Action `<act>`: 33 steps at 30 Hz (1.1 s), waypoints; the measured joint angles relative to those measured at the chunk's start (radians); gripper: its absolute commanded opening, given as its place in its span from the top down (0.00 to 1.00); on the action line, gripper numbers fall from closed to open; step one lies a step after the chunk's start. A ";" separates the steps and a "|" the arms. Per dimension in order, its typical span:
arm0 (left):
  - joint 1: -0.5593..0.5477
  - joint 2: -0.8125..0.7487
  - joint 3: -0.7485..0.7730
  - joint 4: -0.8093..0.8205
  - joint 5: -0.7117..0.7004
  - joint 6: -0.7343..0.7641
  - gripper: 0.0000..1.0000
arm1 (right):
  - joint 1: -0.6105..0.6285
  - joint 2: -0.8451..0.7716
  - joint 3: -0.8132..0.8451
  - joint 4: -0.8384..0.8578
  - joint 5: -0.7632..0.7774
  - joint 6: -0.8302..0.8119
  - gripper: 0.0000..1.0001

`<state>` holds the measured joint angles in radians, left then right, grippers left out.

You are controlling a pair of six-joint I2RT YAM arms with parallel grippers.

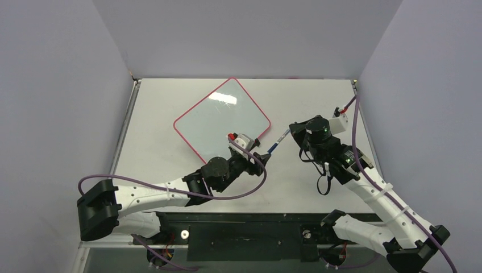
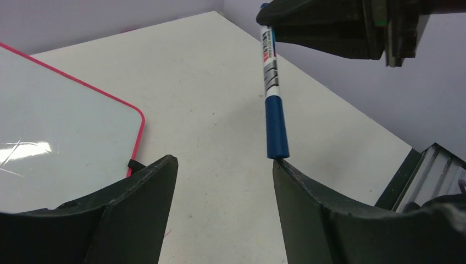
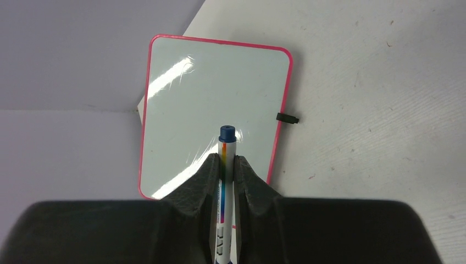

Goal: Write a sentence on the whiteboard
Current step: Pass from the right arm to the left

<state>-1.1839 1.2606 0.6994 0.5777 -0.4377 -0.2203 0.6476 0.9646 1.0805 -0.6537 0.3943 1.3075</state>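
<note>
Pinching marker [image 3: 226, 144], right fingers [image 3: 210, 171], whiteboard [image 3: 214, 82] lying beyond, beside spread left fingers [image 2: 145, 187]

Counted 1 whiteboard [image 1: 221, 116] w/ 1 black clip [image 3: 287, 117] on its edge, 1 blue marker [image 2: 273, 99] nr the whiteboard, 2 grippers (left gripper [image 2: 225, 184], right gripper [image 3: 227, 165]), 1 worktop [image 1: 153, 114].

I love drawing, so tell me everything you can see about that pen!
The pen is a marker with a white barrel, printed stripes and a long blue cap, apparently still on. The right gripper is shut on its barrel, holding it above the table, cap end towards the open left gripper.
</note>
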 measured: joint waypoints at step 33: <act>0.000 0.082 0.087 -0.091 0.101 0.099 0.44 | 0.000 0.045 0.002 -0.014 -0.020 -0.035 1.00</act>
<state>-1.1839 1.3430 0.7868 0.4870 -0.3370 -0.1211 0.6479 1.0100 1.0828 -0.6682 0.3740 1.2728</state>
